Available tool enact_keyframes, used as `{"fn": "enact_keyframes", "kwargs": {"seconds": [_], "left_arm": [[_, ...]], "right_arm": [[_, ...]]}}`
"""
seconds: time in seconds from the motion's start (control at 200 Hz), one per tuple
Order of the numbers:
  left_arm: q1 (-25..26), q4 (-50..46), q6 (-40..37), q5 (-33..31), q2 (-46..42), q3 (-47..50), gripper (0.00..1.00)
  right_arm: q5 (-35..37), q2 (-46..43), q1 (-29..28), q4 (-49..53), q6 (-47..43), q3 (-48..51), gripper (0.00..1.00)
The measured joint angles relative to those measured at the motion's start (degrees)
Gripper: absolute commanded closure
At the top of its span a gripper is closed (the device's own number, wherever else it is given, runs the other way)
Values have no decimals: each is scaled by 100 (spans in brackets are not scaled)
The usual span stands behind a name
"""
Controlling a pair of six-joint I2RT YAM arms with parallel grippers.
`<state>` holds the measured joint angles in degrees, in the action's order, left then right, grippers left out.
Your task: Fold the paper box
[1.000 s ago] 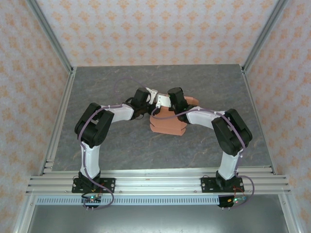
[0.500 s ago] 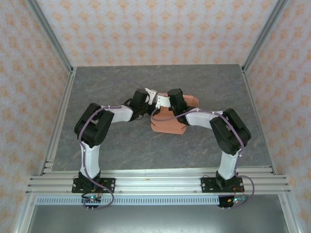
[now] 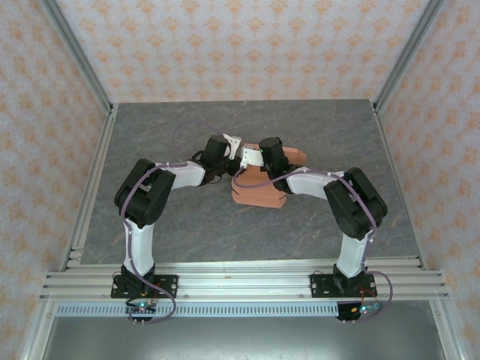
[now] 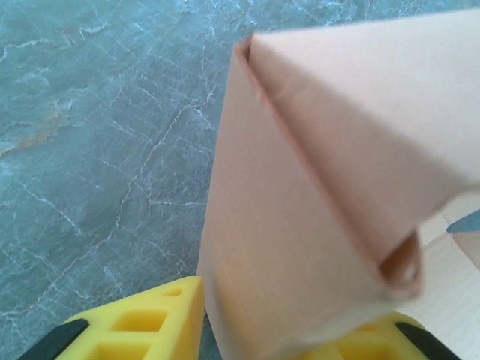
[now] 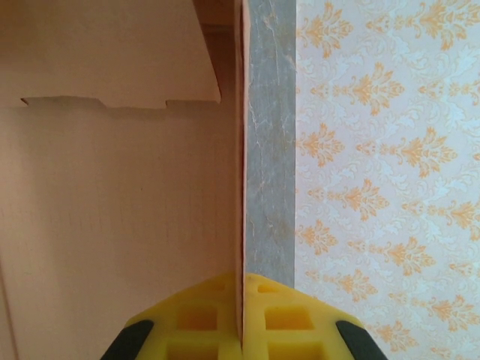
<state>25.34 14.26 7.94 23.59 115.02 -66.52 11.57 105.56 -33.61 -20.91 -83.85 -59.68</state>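
Paper box (image 3: 259,193): salmon, part-folded.
Right gripper (image 5: 242,304): clamped on its wall.
Left gripper (image 4: 274,309): straddles flap, grip unclear.

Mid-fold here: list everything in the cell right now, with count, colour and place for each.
paper box: one, salmon-orange, partly folded, at the table's centre between the two grippers
table: one, grey marbled, under the box
walls: three, pale with an orange pattern, at the table's far and side edges
frame rails: several, silver, along the near edge
left arm: one, black and white, reaching in from the near left
right arm: one, black and white, reaching in from the near right
left gripper: one, yellow fingers, either side of a folded box wall
right gripper: one, yellow fingers, shut on a thin edge of the box
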Motion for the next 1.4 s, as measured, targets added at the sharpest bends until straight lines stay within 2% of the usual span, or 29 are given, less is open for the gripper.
{"fn": "enact_keyframes", "kwargs": {"seconds": [0.691,1.066,1.401], "left_arm": [[24,-765,129,-372,66,-573,91],[129,-962,752,-824,94,-699,97],[179,-1222,1178,-992,127,-855,99]], "right_arm": [[-111,-70,26,442,378,-118,100],[-195,-79,24,476,568,-144,100],[-186,-81,26,601,734,-205,100]]}}
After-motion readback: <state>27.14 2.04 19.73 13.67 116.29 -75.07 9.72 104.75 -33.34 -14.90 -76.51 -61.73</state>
